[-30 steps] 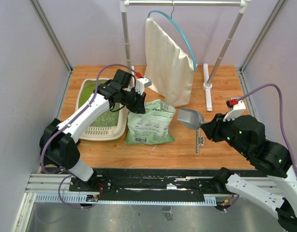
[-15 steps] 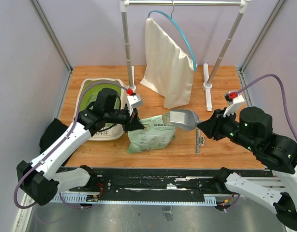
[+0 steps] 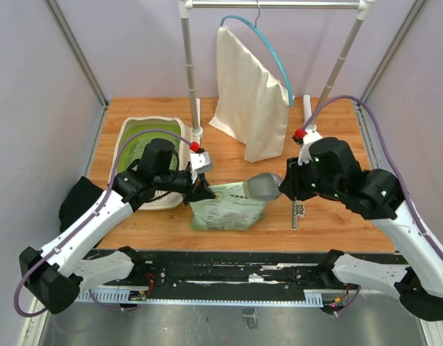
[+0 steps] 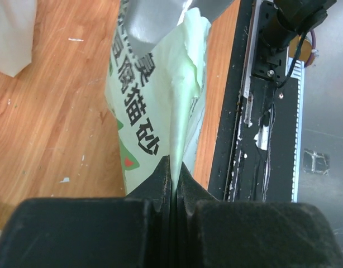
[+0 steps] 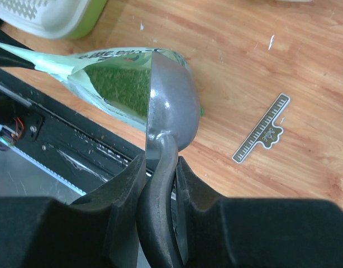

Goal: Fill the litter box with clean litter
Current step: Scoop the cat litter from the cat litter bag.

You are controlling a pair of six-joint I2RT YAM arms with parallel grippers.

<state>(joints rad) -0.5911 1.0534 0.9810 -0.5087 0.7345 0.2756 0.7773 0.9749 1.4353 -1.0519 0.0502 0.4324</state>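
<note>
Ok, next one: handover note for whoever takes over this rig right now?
Left pincer: shut on the edge of the green printed plastic bag, holding its mouth open.
Right pincer: shut on the grey metal scoop by its handle, bowl at the bag's mouth.
Pale green-grey litter granules: inside the bag.
Beige plastic litter box: left of the bag, partly under the left arm.
Done: bag open.
Left: scoop litter, tip into box.

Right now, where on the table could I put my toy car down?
Bare wood: front right, between ruler and table edge; back right, beside the rack foot. The middle is crowded: the left claw pinches the bag, the right claw holds the scoop at its mouth, litter box alongside.
</note>
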